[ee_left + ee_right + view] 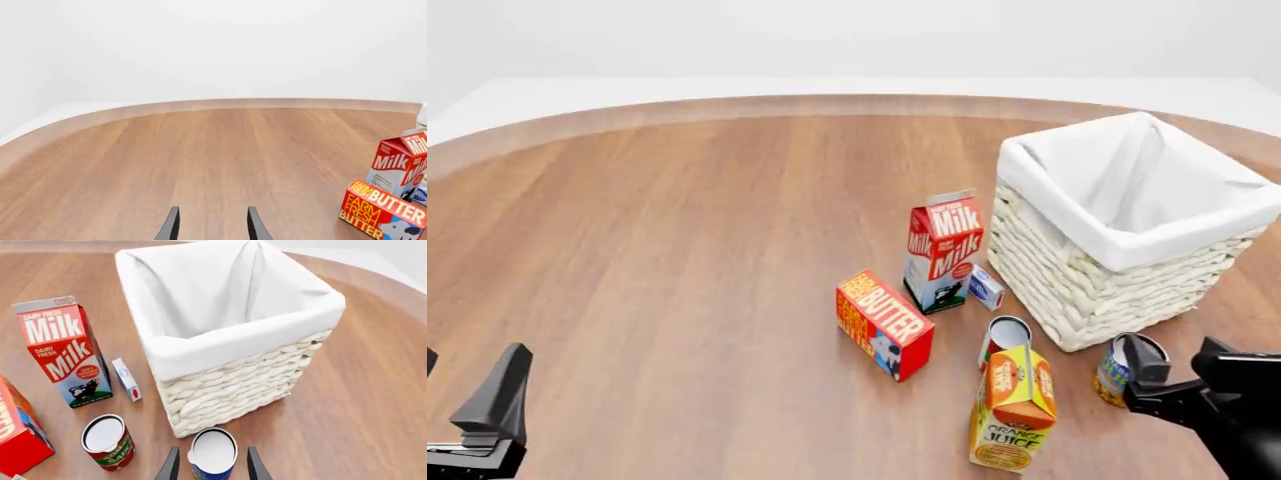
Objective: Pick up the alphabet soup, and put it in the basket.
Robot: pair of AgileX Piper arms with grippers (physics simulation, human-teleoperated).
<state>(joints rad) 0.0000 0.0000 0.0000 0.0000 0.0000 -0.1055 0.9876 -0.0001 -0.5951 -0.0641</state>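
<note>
Alphabet soup (212, 455): stands upright on the table (694, 250), just beside the basket's near corner, at about 5 o'clock from the basket in the front view.
Handling: a rigid metal can, likely fairly heavy for its size, with smooth curved sides that could slip; best gripped across mid-height of the label.
Right gripper (212, 466): jaws spread, one on each side of the can, not visibly pressing on it.
Left gripper (212, 227): parted over bare wood, holding nothing.
Basket (1094, 280): upright, liner folded over the rim, nothing visible inside.
Red-labelled can (107, 441): upright, at 9 o'clock from the soup.
</note>
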